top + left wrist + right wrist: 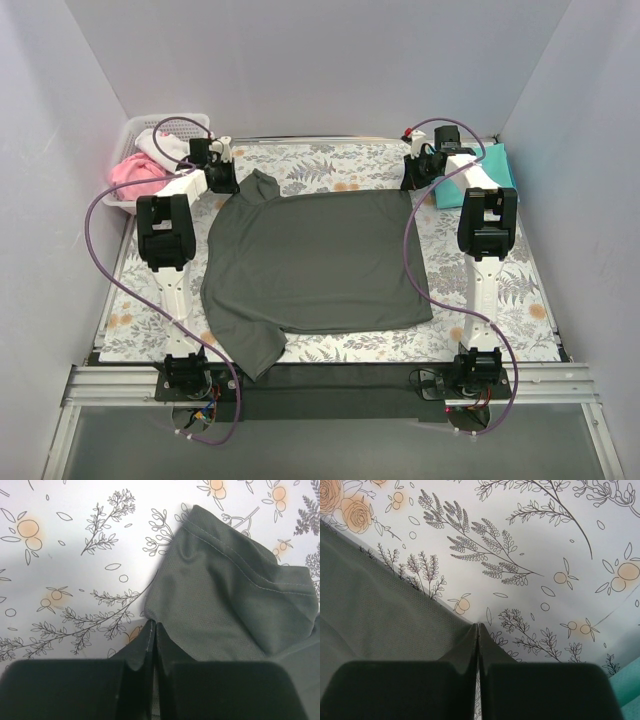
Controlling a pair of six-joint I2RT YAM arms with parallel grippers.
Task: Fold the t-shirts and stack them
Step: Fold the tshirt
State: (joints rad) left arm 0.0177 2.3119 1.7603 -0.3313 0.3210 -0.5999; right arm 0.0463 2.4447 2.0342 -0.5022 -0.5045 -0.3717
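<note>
The charcoal-grey t-shirt [320,265] lies spread flat in the middle of the surface, turned sideways. Its shoulders are to the left and its straight hem to the right. One short sleeve [262,187] points toward the far side and is slightly bunched, with its stitched edge showing in the left wrist view. The other sleeve [250,350] splays out at the near left, reaching the black strip [340,382] along the near edge. The body is smooth, with only faint creases.

The left pincer [153,627] sits at the shirt's far-left corner beside the bunched sleeve, jaws pressed together with a thin edge of the grey cloth nipped at the tips. The right pincer [478,626] is at the far-right corner, fully closed, with its tips right at the hem's edge. I cannot tell whether any cloth is caught between them.

The teal t-shirt [487,178] lies folded at the far right, just beyond the right arm and apart from the grey one.

At the far left a white basket [150,127] holds a pink garment [135,176] and a white garment [166,146]. A floral-patterned sheet [330,160] covers the surface beneath everything. The left arm stands just beside the shirt's left edge. The right arm's purple cable [409,240] hangs across the hem side of the shirt.
</note>
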